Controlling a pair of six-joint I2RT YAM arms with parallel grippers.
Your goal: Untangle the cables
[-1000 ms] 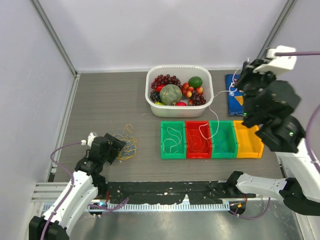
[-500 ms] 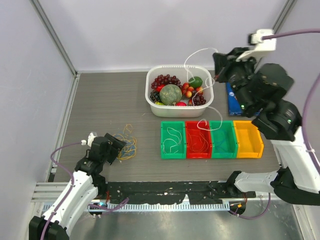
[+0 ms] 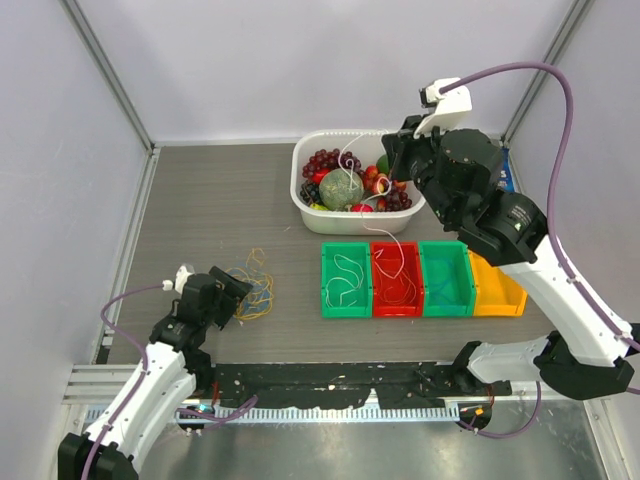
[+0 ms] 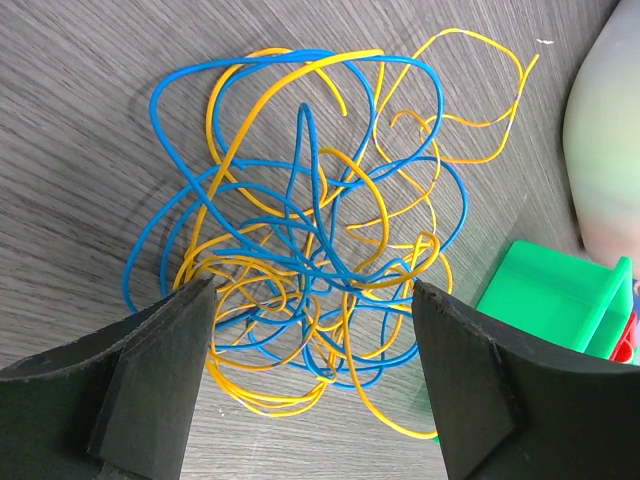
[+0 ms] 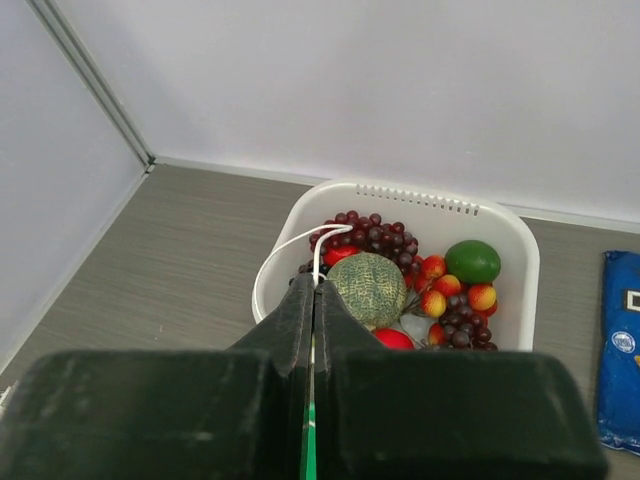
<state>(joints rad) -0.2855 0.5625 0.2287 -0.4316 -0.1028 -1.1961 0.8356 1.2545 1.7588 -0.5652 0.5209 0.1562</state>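
A tangle of thin blue and yellow cables (image 3: 255,285) lies on the dark table at the left. My left gripper (image 3: 232,290) stands open beside it. In the left wrist view the tangle (image 4: 300,200) sits just ahead of the wide-apart fingers, and the left gripper (image 4: 312,300) holds nothing. My right gripper (image 3: 392,162) hangs above the fruit basket (image 3: 355,135), shut on a white cable (image 3: 400,255) that trails down into the red bin (image 3: 396,311). The right wrist view shows that white cable (image 5: 286,243) looping out of the closed right gripper (image 5: 315,282).
A row of bins stands mid-table: green (image 3: 325,280) with another white cable (image 3: 345,270) in it, red, green (image 3: 446,308) and orange (image 3: 497,308). The white basket (image 5: 420,195) holds fruit. A blue packet (image 3: 512,175) shows behind the right arm.
The right arm has swung left from the back right to above the basket, carrying the white cable; the cable's tail is still in the red bin. The left arm stayed still.
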